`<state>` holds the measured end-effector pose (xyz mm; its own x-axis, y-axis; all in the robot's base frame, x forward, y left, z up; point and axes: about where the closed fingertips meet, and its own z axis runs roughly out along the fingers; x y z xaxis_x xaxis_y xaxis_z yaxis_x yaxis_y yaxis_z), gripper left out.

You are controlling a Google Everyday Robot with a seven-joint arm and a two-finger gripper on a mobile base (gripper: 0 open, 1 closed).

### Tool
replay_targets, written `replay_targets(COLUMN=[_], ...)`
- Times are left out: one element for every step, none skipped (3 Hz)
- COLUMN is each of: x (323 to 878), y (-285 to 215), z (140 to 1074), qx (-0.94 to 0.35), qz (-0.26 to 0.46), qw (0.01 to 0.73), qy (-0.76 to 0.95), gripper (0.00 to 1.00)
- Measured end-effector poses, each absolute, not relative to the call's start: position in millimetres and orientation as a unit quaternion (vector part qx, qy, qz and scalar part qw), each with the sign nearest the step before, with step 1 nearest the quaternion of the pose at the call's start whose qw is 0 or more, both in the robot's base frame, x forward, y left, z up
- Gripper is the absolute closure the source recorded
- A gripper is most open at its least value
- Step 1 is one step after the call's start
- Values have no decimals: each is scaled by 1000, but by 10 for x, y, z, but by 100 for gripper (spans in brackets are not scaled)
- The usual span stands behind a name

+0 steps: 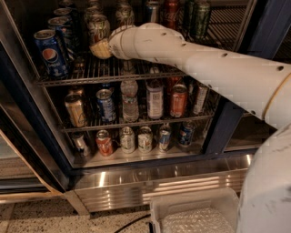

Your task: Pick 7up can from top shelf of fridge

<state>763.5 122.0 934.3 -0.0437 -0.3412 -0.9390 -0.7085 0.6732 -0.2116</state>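
The fridge [27, 136] stands open before me, with dark racks of cans and bottles. The top shelf [136, 73] is a wire rack. The 7up can [98, 28], whitish-silver with green print, stands upright on it at the left, behind a blue Pepsi can [51, 52]. My white arm reaches in from the right. My gripper [101, 47] is at the lower part of the 7up can, its yellowish tip covering the can's base. The contact between them is hidden.
More cans stand on the top shelf: several behind the Pepsi, a red one [170, 11] and dark green ones [200, 18] to the right. Lower racks hold cans and bottles. A white bin [195, 214] sits on the floor in front.
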Motion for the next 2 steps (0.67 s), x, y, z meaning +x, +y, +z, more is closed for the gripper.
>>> replay_targets(x=[7610, 7553], y=[1192, 1225], z=[9391, 9500], qx=[-371, -378], qz=[159, 165], qw=[588, 597], qy=[700, 688], gripper=[100, 100])
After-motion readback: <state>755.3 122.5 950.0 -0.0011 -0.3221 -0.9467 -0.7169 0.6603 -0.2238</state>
